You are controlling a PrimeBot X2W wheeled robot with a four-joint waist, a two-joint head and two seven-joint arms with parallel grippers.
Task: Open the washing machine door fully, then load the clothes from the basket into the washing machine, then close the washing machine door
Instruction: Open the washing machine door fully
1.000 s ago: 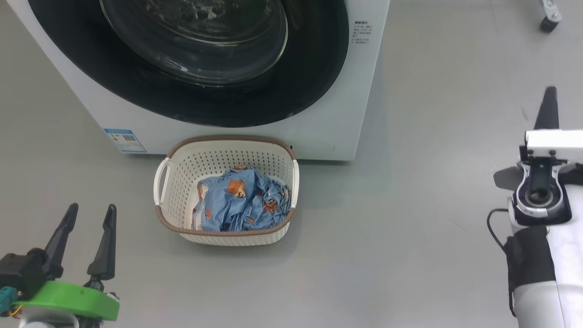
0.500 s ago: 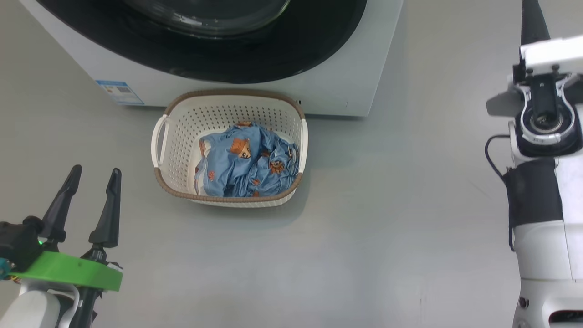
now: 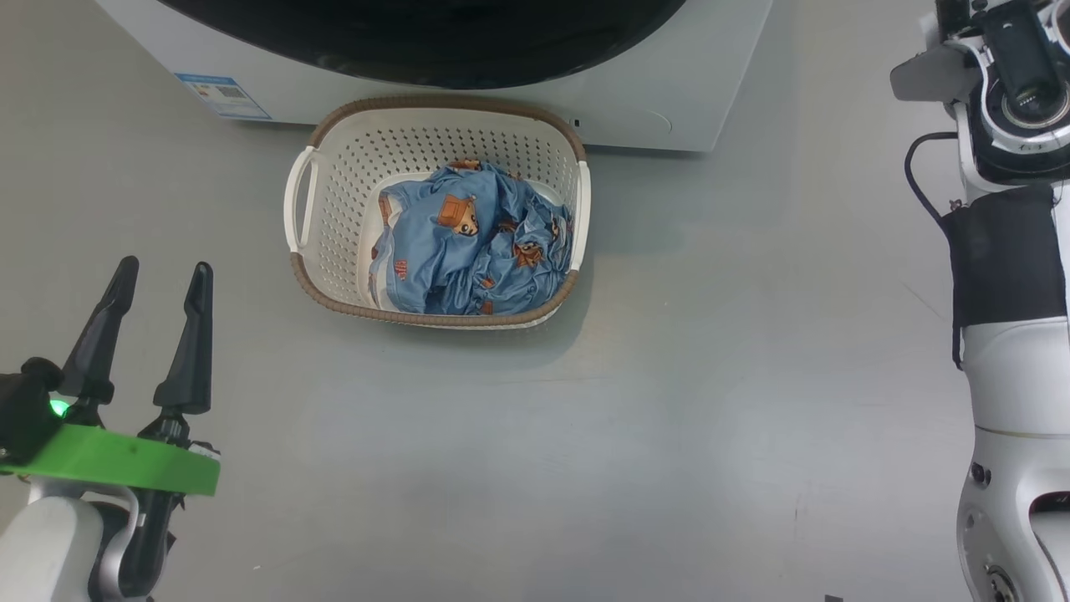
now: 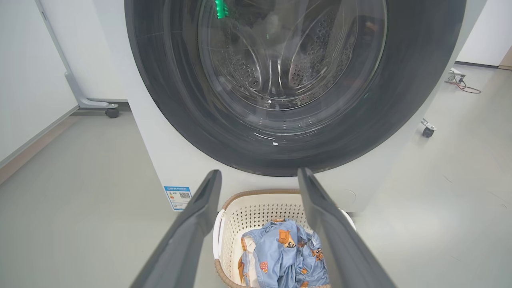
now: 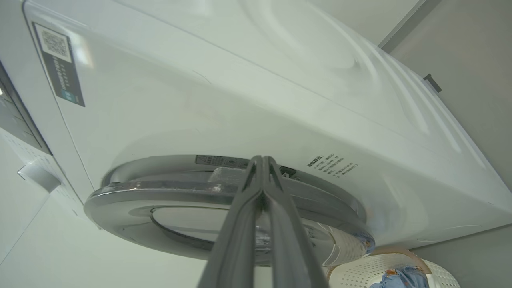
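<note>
One soft, light bundle of clothes (image 3: 472, 242) lay in the basket (image 3: 334, 192) below the partly open door (image 4: 160, 80) — judged best pinched at a raised fold. Left gripper (image 3: 165, 267) jaws released; right gripper (image 5: 262, 160) jaws clenched, empty.

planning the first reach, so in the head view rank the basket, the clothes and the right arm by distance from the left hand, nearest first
1. basket: just up and right of the left hand.
2. clothes: in the basket, toward its right side.
3. right arm: far off, at the view's right edge.
</note>
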